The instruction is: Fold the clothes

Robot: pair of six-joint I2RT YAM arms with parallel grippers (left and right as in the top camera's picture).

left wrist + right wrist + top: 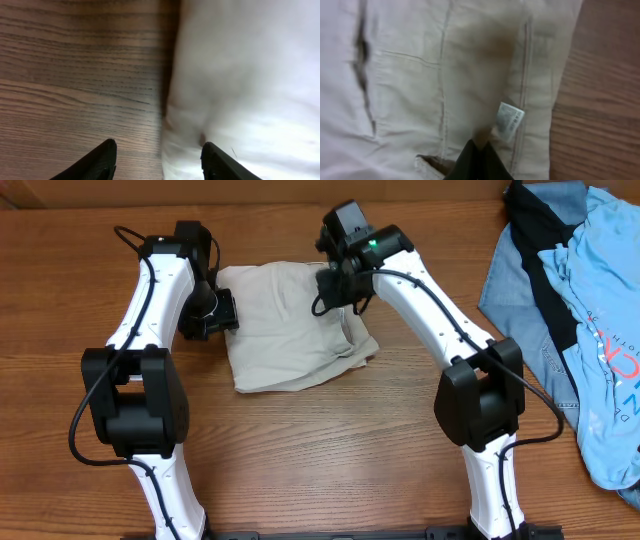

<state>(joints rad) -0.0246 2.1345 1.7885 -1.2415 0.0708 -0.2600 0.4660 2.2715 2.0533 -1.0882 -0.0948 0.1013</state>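
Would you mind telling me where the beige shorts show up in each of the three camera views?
Overhead: the shorts lie near the picture's centre, slightly above the middle.
Left wrist: the shorts fill the right half.
Right wrist: the shorts cover everything except the right edge.
Shared landmark: the wooden table, bare beside the cloth in all three views.

Bare desk (320,450) lies open in front of the shorts (290,330), between the left arm (150,300) and the right arm (430,310), and again at the far left. The left tool (213,312) crowds the shorts' left edge, the right tool (338,285) their far right corner. A heap of blue garments (570,310) blocks the desk's right side
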